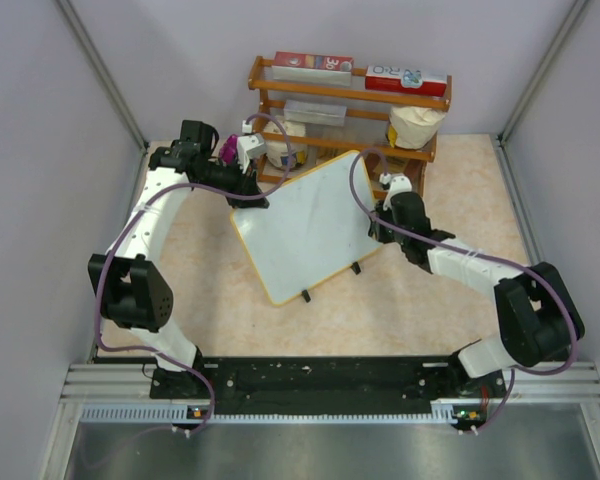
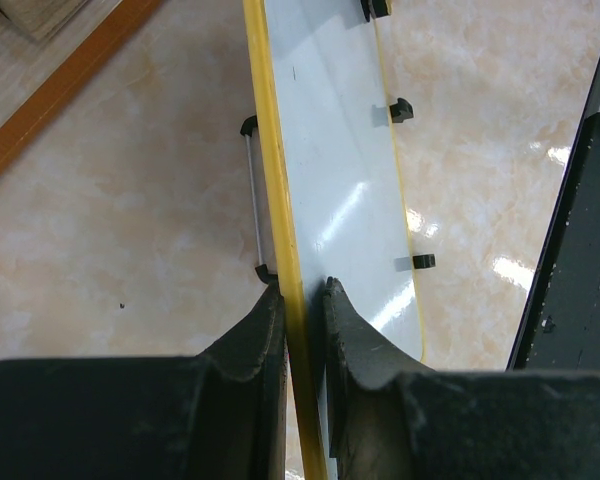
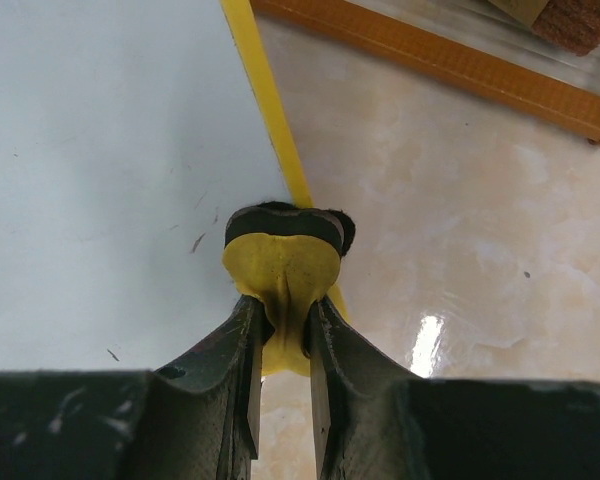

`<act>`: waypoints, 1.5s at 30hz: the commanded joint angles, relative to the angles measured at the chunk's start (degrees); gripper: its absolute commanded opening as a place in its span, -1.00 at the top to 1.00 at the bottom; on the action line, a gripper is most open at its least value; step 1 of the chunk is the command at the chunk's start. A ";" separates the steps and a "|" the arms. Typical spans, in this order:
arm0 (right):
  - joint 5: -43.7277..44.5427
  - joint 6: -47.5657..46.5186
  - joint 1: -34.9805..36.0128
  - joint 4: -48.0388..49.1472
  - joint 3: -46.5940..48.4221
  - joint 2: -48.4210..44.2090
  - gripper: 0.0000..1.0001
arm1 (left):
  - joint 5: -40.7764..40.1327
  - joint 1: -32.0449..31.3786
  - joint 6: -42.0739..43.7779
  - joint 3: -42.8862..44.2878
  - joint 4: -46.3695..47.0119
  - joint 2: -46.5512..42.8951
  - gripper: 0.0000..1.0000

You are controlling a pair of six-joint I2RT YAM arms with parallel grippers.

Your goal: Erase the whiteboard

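Slip risk
Left hand (image 2: pixel 303 297) clamps the whiteboard (image 2: pixel 340 180) rim; right hand (image 3: pixel 282 312) pinches the eraser (image 3: pixel 283 262) (by little); hard wiping may twist either loose.

The left arm (image 1: pixel 158 215) rises from its base at the near edge, elbow out to the left, and reaches in toward the middle. The left tool (image 2: pixel 302 290) is clamped on the yellow edge of the whiteboard (image 2: pixel 340 170) — one finger on each face. The right arm (image 1: pixel 470 265) bends out to the right and reaches inward. The right tool (image 3: pixel 280 312) is pinched tight on a yellow-and-black eraser (image 3: pixel 282 262) — fingers nearly meeting.
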 commanded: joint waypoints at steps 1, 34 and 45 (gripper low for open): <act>-2.28 -1.44 2.32 3.98 1.72 -0.23 1.00 | -1.94 -1.35 5.76 -1.93 -3.56 -0.84 1.00; -1.40 -8.04 4.79 5.93 6.47 1.44 1.00 | -2.29 -1.35 5.76 -1.75 -3.56 -1.02 1.00; -2.19 -8.92 4.52 5.22 8.23 1.35 1.00 | -1.94 -1.35 5.76 -1.84 -3.47 -0.67 1.00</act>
